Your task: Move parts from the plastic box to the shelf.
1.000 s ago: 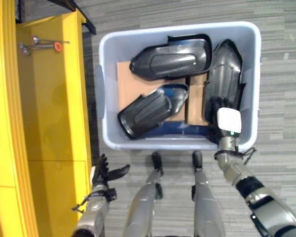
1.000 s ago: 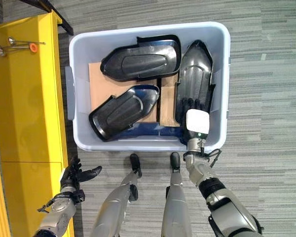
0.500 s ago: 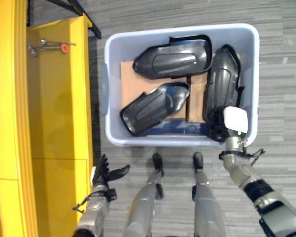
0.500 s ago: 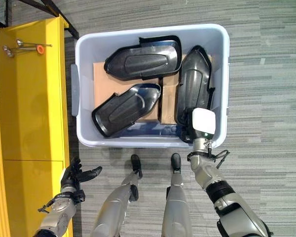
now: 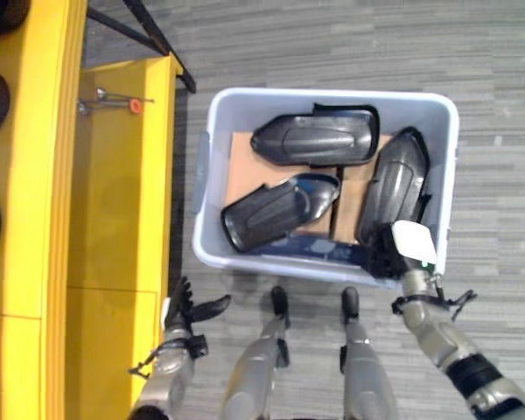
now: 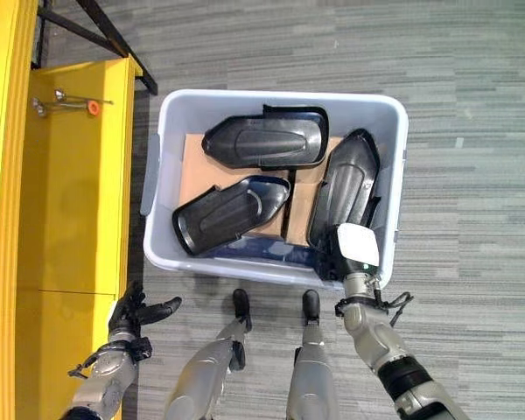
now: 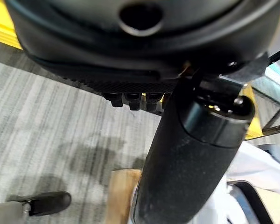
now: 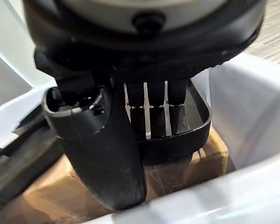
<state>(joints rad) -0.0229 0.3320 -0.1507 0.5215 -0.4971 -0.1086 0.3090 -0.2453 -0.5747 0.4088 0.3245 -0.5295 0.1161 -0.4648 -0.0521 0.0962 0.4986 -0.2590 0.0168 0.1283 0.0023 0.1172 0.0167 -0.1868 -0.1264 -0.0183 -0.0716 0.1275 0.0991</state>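
Right hand (image 6: 337, 258) at the box's 5 o'clock corner, fingers and thumb curled round the near end of the right-most black part (image 6: 344, 188), which tilts up against the wall. Left hand (image 5: 185, 308) at 7 o'clock beside the yellow shelf (image 5: 122, 201), fingers relaxed, holding nothing. Two more parts (image 5: 315, 140) (image 5: 276, 210) lie on cardboard in the plastic box (image 5: 328, 98) (nothing lifted clear yet). Judged early: three parts left to move.

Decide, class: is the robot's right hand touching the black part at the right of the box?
Touching. The right wrist view shows the right hand with fingers on the black part.
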